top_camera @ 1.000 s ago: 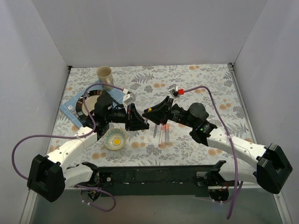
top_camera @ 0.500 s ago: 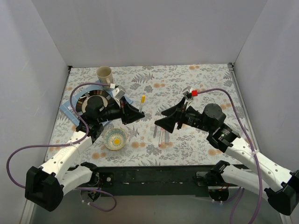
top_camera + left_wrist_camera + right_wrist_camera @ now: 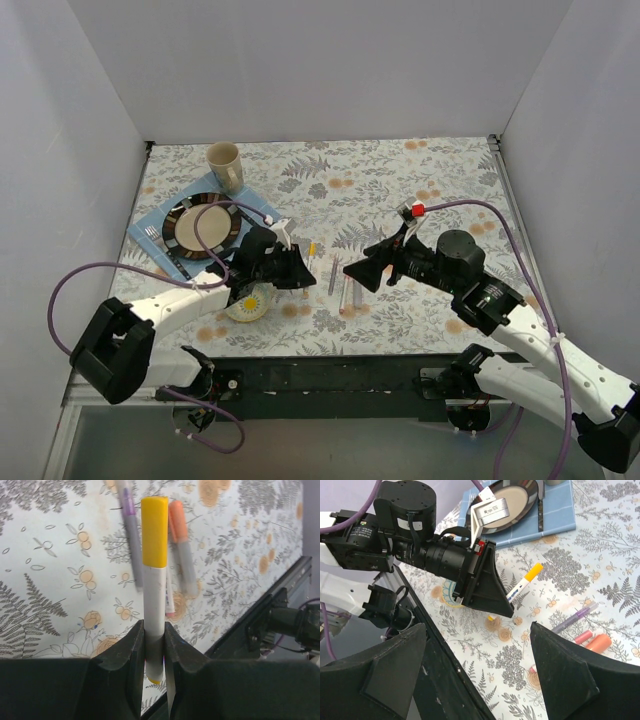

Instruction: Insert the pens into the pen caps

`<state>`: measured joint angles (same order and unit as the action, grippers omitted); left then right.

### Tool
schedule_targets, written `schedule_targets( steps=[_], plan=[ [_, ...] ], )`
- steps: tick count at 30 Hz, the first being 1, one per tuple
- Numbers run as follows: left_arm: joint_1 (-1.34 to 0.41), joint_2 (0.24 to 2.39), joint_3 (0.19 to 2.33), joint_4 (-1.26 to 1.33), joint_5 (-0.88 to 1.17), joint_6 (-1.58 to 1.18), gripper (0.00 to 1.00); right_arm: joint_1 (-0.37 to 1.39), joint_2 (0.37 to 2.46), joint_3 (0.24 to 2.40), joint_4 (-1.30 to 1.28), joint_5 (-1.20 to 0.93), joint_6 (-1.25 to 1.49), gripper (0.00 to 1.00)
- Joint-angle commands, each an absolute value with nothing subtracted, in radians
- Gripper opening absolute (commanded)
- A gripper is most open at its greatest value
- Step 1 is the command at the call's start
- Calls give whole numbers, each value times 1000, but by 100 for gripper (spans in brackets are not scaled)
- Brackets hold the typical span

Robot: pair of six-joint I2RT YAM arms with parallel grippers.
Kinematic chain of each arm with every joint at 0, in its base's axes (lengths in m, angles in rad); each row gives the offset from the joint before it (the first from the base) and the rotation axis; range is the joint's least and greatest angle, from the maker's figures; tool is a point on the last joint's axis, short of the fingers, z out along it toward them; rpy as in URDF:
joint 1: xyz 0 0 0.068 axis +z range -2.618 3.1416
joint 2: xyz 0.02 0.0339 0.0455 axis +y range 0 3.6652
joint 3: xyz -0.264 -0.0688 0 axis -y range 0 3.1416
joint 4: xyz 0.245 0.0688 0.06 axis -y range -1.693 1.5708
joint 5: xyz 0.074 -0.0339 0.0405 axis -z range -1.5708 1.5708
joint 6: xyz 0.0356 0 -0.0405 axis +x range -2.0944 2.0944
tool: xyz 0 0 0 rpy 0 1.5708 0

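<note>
Here, left gripper point(image 3: 154, 630) pinching yellow pen point(image 3: 154, 560), capped end straight outward, right gripper point(image 3: 477, 630) wide

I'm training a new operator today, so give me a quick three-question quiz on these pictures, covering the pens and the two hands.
1. True or false: the right hand is shut on a pen.
2. What colour is the cap of the pen clamped in the left hand? A purple, B yellow, C orange.
3. How many other pens lie on the table?
Key: 1 false, it is open and empty; 2 B; 3 three.
</note>
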<state>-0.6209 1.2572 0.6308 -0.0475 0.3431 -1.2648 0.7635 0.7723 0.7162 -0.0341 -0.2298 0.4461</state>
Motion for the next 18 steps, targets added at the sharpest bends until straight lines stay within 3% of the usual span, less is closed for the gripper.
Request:
schedule_targets(
  steps=[1,8,11,18],
  plan=[
    [-652,1310,637,-80,180,-1377,0,764,772,729,-54,-219,419,91],
    [-741,1437,641,-92,105,-1422,3,764,765,713,-55,-225,423,91],
    [-744,1466,646,-87,80,-1424,9,764,762,713,-55,-232,426,91],
    [-746,1474,715,-164,66,-1422,39,762,756,718,-83,-227,430,92]
  ],
)
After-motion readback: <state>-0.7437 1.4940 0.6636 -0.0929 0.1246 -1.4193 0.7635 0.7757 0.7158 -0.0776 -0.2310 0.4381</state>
